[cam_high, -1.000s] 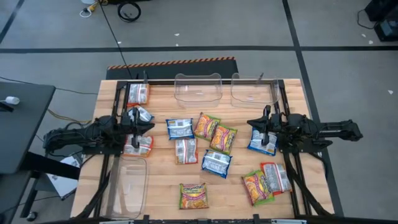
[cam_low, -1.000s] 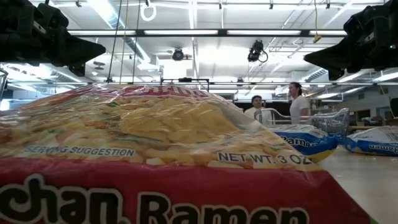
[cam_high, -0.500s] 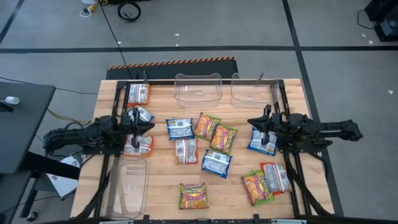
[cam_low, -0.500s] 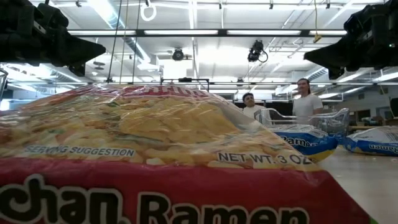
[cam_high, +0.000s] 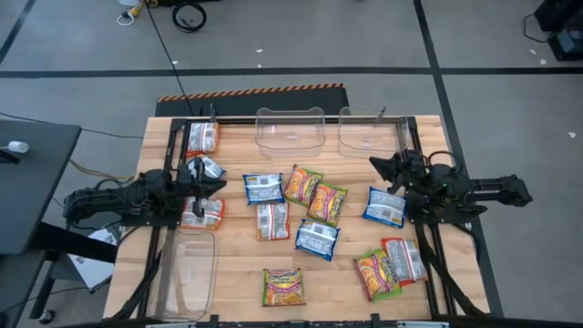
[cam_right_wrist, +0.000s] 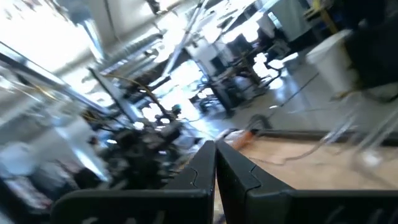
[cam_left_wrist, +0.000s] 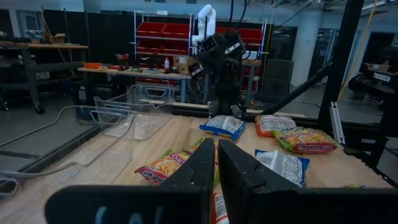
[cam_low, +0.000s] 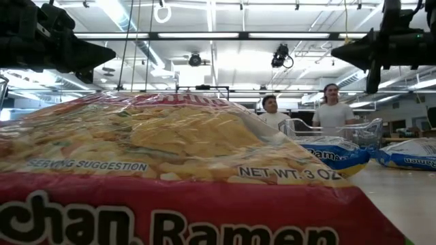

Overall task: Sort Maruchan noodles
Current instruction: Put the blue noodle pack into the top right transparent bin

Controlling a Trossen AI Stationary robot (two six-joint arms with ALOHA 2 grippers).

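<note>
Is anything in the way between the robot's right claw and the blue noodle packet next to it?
Nothing visible is. The right gripper, shut and empty, hangs over bare wood just beyond the blue noodle packet, toward the clear tubs. No other packet or tub lies between them.

Blue-and-white, yellow-green and red-orange noodle packets (cam_high: 316, 239) are spread on a pale wooden table (cam_high: 237, 273). Orange-black hazard striping (cam_high: 250, 92) is seen behind it
</note>
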